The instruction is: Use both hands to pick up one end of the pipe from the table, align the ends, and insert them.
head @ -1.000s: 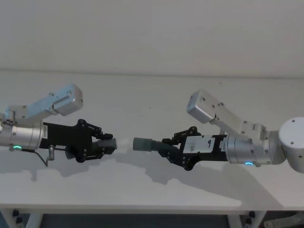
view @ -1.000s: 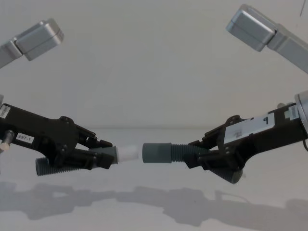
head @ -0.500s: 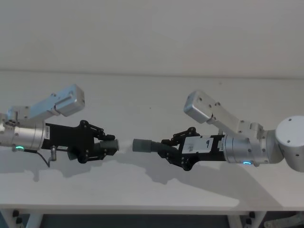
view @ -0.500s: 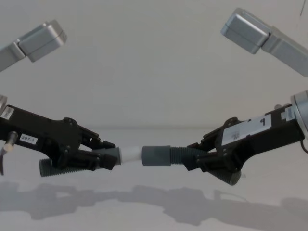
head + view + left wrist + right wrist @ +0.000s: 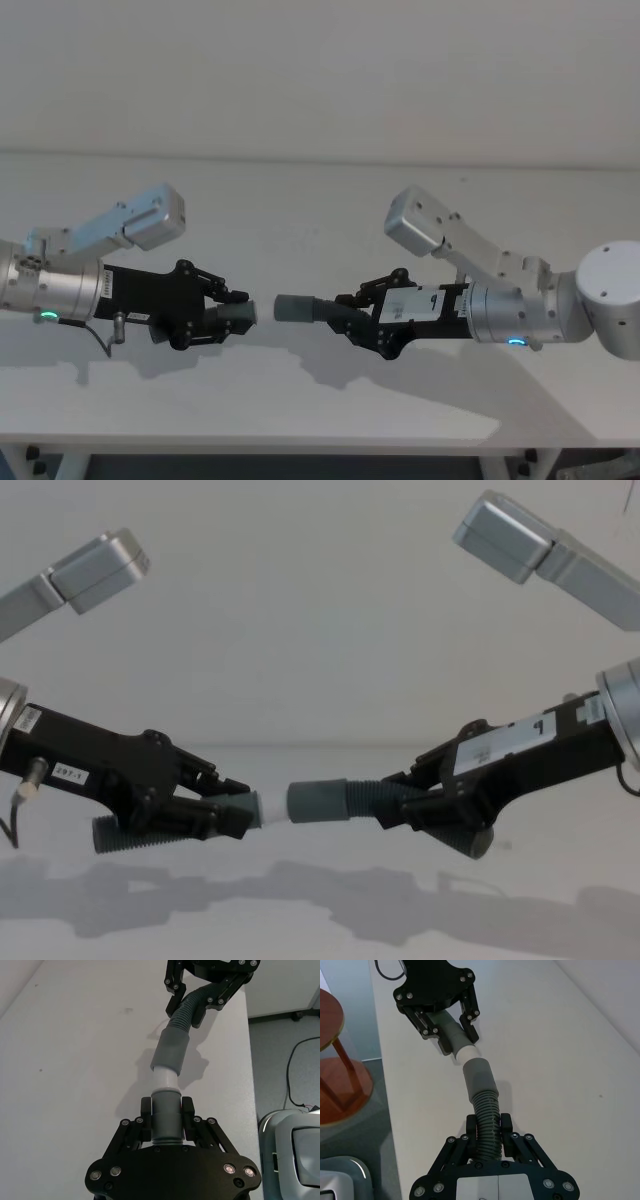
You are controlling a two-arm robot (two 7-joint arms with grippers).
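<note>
Grippers, left (image 5: 228,813) pinching the pale-cuffed hose piece (image 5: 262,807) and right (image 5: 400,802) pinching the sleeve-ended piece (image 5: 318,802), hold both above the worktop (image 5: 320,215), cuffs meeting, seemingly for insertion.

The tabletop (image 5: 320,200) is plain matte white, running back to a pale wall. Shadows fall across it near its front edge. A few tiny dark specks mark the surface, one toward the right near the wall.

Soft, even overhead light is falling across the table (image 5: 300,210), casting diffuse grey shadows beneath both arms; focus is staying sharp
</note>
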